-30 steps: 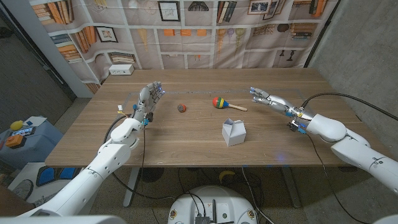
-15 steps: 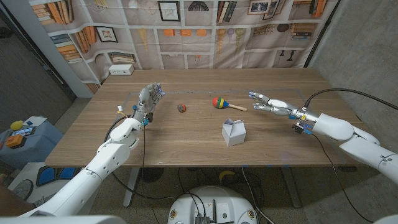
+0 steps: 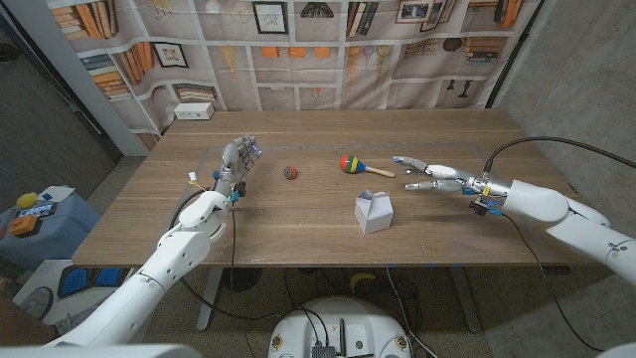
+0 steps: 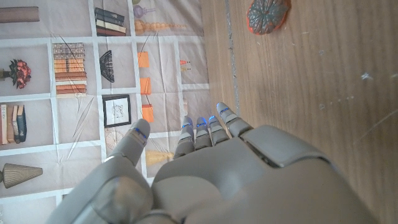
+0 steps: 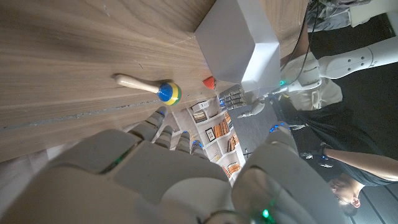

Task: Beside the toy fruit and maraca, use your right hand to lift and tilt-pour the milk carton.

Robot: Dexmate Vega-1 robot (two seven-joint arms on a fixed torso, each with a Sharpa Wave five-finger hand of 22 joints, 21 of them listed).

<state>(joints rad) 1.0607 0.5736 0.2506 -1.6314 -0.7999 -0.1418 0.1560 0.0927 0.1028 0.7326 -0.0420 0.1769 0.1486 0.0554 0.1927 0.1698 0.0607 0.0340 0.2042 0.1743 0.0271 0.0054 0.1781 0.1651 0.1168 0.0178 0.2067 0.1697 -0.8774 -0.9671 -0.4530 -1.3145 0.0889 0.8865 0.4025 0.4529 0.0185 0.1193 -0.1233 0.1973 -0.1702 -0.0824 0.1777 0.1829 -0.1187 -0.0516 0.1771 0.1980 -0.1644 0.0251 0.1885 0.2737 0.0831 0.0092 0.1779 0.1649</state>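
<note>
The white milk carton (image 3: 374, 211) stands upright near the middle of the table; in the right wrist view the carton (image 5: 239, 46) lies just ahead of my fingers. My right hand (image 3: 425, 174) hovers open a little to the carton's right, fingers spread and pointing toward it, holding nothing. Behind the carton lies the maraca (image 3: 361, 166), with a red, yellow and blue head and a wooden handle; the maraca (image 5: 152, 88) also shows in the right wrist view. The small reddish toy fruit (image 3: 291, 172) sits left of it. My left hand (image 3: 237, 161) stands open at the table's left, apart from the toy fruit (image 4: 268, 14).
A white box (image 3: 194, 111) sits at the table's far left corner. A bookshelf-print backdrop hangs behind the table (image 3: 298, 234). A black cable (image 3: 537, 151) runs by my right arm. A person (image 5: 348, 174) shows at the edge of the right wrist view.
My right hand has moved left and nearer, lowering toward the carton's right side. The left hand, carton, maraca and fruit have stayed put.
</note>
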